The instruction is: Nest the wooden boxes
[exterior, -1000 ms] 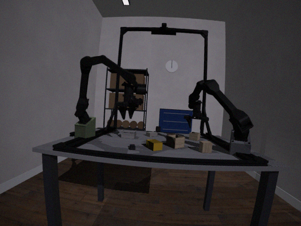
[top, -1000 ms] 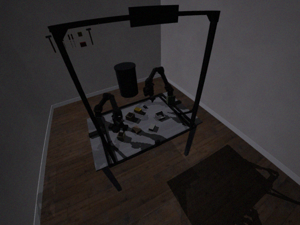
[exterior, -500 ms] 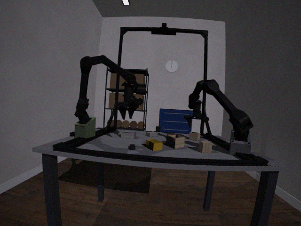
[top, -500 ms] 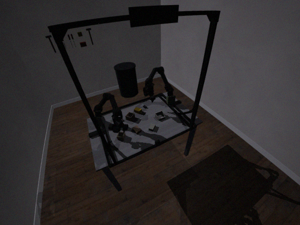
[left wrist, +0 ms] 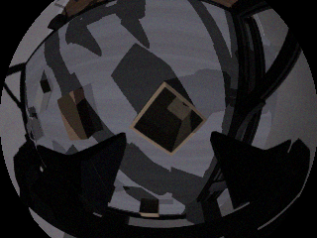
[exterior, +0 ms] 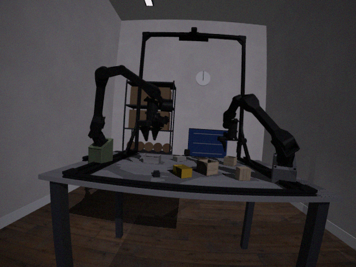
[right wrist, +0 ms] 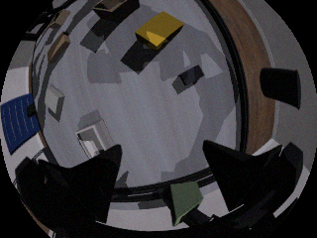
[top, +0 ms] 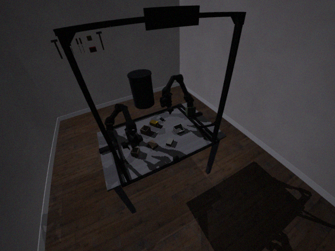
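wooden box [top: 135,151] [exterior: 230,161] [left wrist: 141,117] sits open side up on the tabletop [top: 162,162] [exterior: 123,173], below the left gripper [top: 131,145] [exterior: 231,144] [left wrist: 169,137], which hovers nearly wide open with nothing between its fingers. a larger open box [top: 145,132] [exterior: 203,167] [right wrist: 121,11] stands apart from it, and another wooden box [exterior: 242,173] [left wrist: 150,214] lies nearer the left arm's base. none are nested. the right gripper [top: 169,111] [exterior: 151,139] [right wrist: 162,147] hangs just as wide, also holding nothing, above the tabletop; off to one side of it are a pale open tray [top: 175,129] [exterior: 152,159] [right wrist: 102,133] and a yellow block [top: 154,123] [exterior: 182,171] [right wrist: 159,30].

Left gripper [top: 132,143] [exterior: 233,142] [left wrist: 168,134] is being brought slightly lower over the table [top: 167,162] [exterior: 134,183], compared with a second ago. Small shift only. Shadows on the tabletop are being shifted a little with it; exact outlines can't be told, pictures being too dark and grainy.
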Robot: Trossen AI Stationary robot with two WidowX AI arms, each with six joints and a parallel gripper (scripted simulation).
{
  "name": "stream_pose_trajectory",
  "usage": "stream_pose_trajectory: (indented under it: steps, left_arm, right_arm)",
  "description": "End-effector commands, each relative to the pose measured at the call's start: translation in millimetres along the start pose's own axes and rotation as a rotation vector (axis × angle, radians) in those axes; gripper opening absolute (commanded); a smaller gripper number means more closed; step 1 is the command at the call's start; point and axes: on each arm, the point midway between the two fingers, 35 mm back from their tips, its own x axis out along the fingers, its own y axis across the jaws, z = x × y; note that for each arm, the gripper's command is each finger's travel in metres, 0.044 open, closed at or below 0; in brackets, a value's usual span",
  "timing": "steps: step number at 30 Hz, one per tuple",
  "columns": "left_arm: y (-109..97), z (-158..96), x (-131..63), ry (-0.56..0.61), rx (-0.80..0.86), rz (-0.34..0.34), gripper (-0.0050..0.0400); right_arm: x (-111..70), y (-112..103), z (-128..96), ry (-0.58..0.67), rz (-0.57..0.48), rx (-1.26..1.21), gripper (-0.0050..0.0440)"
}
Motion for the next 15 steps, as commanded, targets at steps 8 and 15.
stream_pose_trajectory:
  steps: [8,15]
  left_arm:
    - [-0.2,-0.4,0.3,0.002,-0.554,-0.002,0.0400]
    - [-0.2,-0.4,0.3,0.002,-0.948,-0.003,0.0400]
  right_arm:
    - [0.1,0.1,-0.5,0.003,0.001,-0.004,0.0400]
    - [0.1,0.1,-0.5,0.003,0.001,-0.004,0.0400]
